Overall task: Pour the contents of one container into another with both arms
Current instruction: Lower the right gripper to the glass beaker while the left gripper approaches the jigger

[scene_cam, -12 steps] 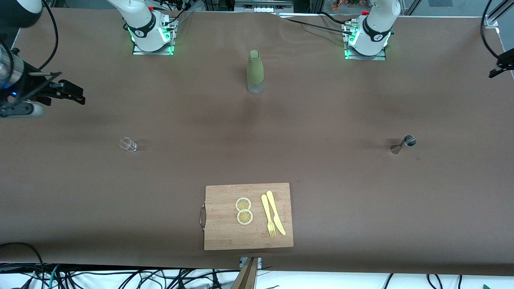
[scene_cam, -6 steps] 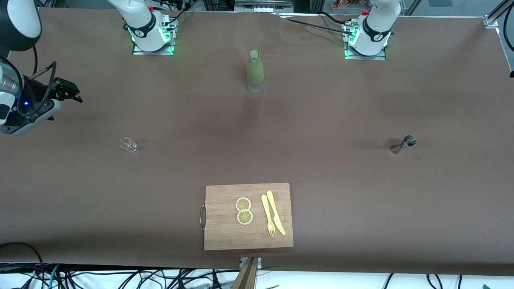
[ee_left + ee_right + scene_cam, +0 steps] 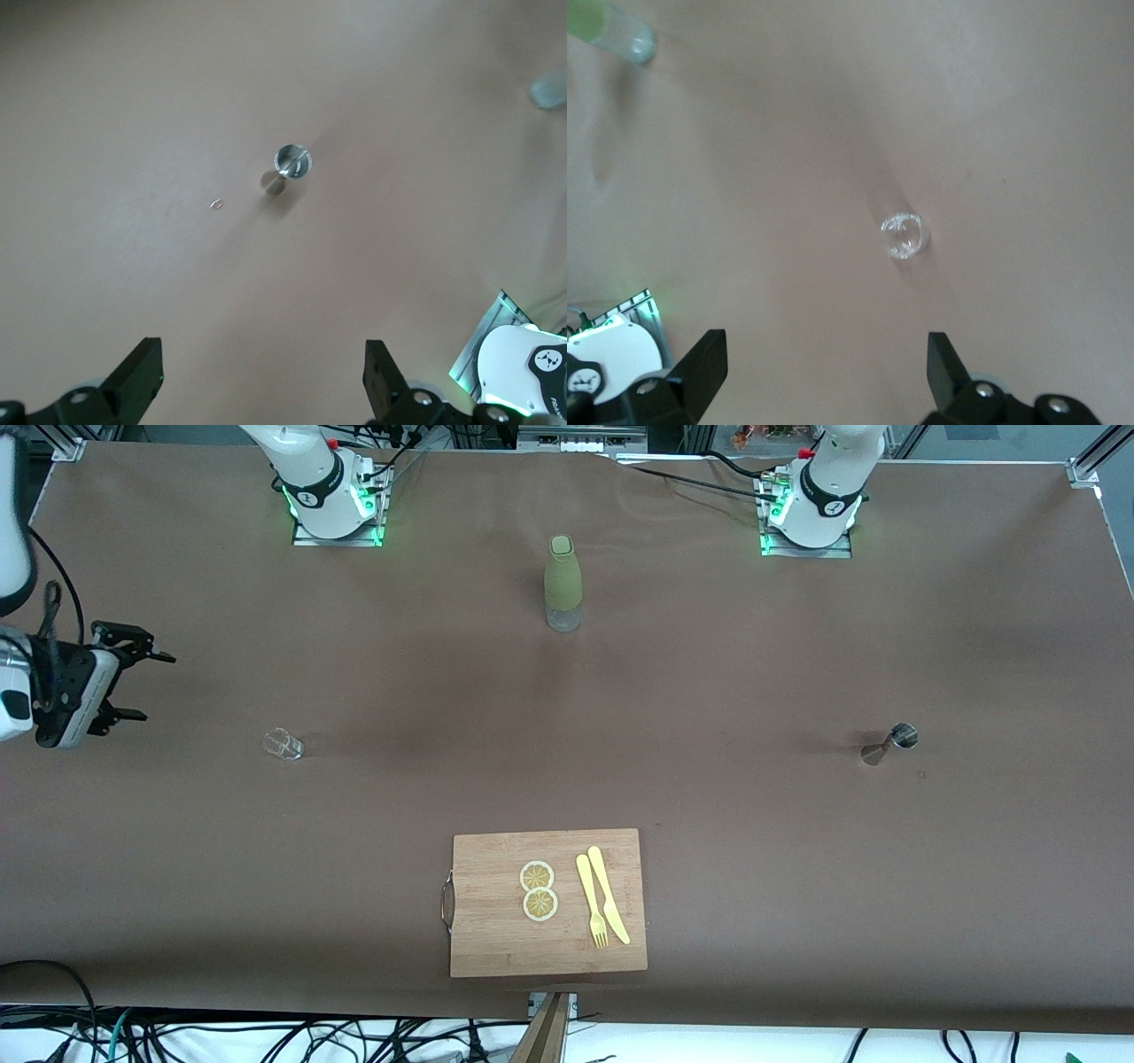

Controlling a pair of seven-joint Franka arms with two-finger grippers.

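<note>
A green sleeved bottle (image 3: 563, 584) stands between the two arms' bases. A small clear glass (image 3: 283, 744) sits toward the right arm's end of the table, also seen from above in the right wrist view (image 3: 904, 235). A metal jigger (image 3: 890, 744) stands toward the left arm's end (image 3: 288, 168). My right gripper (image 3: 146, 686) hangs open and empty over bare table beside the glass (image 3: 824, 363). My left gripper (image 3: 263, 372) is open and empty above the table, apart from the jigger, and is outside the front view.
A wooden cutting board (image 3: 496, 948) with two lemon slices (image 3: 538, 890) and a yellow fork and knife (image 3: 601, 903) lies near the front edge. The arms' bases (image 3: 332, 500) (image 3: 811, 509) stand along the edge farthest from the front camera. Cables hang below the front edge.
My right gripper has swung and dropped over the table at the right arm's end. My left gripper, earlier at the front view's edge, has gone out of that view.
</note>
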